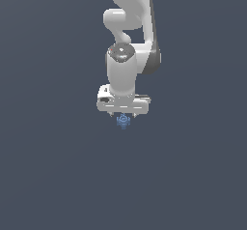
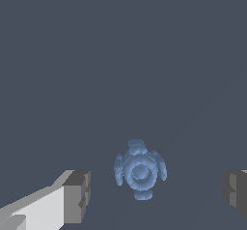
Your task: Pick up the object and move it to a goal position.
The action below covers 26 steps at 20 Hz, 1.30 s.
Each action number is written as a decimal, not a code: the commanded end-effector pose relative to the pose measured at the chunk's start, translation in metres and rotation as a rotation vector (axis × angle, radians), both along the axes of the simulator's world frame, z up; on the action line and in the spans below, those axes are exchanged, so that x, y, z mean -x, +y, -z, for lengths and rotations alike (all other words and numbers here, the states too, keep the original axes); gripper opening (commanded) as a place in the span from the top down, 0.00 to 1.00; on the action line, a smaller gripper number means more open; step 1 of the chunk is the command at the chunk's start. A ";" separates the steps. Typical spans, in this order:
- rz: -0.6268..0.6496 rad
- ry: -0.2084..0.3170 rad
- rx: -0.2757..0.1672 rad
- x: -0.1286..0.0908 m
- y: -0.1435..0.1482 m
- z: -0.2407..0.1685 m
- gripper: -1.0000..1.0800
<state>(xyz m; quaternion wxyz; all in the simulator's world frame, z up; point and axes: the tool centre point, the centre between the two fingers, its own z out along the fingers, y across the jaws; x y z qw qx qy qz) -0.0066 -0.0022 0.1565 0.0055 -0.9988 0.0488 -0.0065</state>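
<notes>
The arm (image 1: 126, 45) looks like smooth, glossy white plastic; the object (image 2: 140, 170) is matt blue and knobbly; the gripper's pads (image 2: 77, 197) are matt grey.

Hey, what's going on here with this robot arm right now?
A white Panda arm is reaching down over a tiny blue knobbly object. Its gripper is open, with the fingers apart on either side of the object and not touching it. Nothing has been grasped or lifted yet.

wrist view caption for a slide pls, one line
Open gripper straddling the small blue knobbly object, fingers clear of it on both sides.
</notes>
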 end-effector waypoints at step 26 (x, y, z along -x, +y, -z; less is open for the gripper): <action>0.627 0.016 0.004 0.040 0.002 0.064 0.04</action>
